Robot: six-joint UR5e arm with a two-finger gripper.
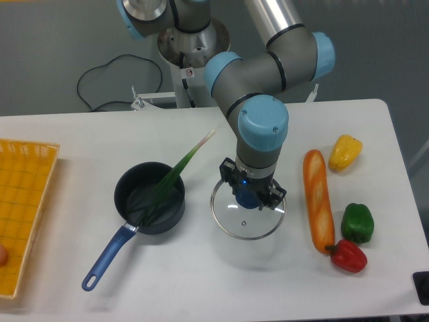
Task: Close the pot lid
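The lid (247, 213) hangs well above the tabletop (201, 275), its blue knob gripped in the closed jaws of the gripper (253, 198), and the open pot (149, 198) stands nearby to its left. A green leek (175, 173) lies slantwise in the pot, its stalk jutting over the rim toward the lid, which would likely keep the lid from seating flat.

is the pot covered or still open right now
Open. The pot has no cover; a green onion sticks out over its rim. The lid is held above the table beside it, under the gripper.
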